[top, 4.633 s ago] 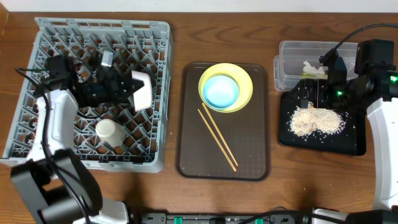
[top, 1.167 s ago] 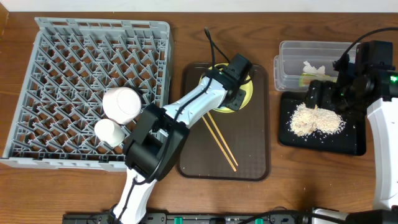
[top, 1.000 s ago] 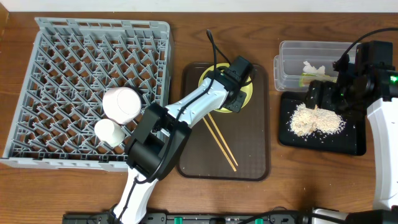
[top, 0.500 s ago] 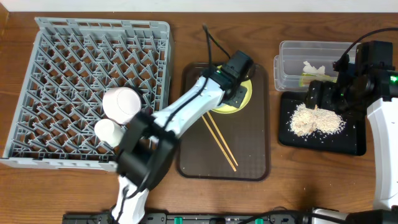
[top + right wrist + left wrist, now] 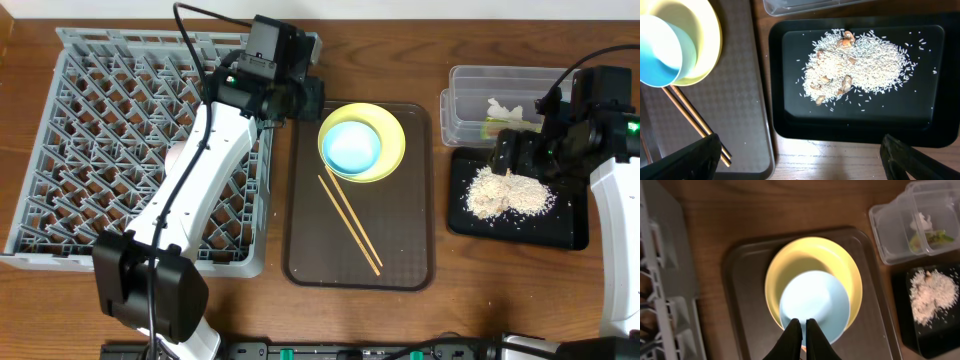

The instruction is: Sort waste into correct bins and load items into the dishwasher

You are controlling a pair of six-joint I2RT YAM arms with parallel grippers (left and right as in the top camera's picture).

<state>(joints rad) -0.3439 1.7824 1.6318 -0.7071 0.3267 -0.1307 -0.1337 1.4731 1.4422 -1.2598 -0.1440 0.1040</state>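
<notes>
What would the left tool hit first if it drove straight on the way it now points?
Probably the blue bowl, near its rim, where it sits in the yellow plate. The left tool aims at it, though the wrist view cannot settle depth.

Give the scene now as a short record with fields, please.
brown tray: yellow plate holding blue bowl; two chopsticks beside
clear tub: tissue, wrapper
black tray: rice scraps
rack: partly hidden by left arm
left gripper: shut, empty, near yellow plate
right gripper: open, above black tray
</notes>
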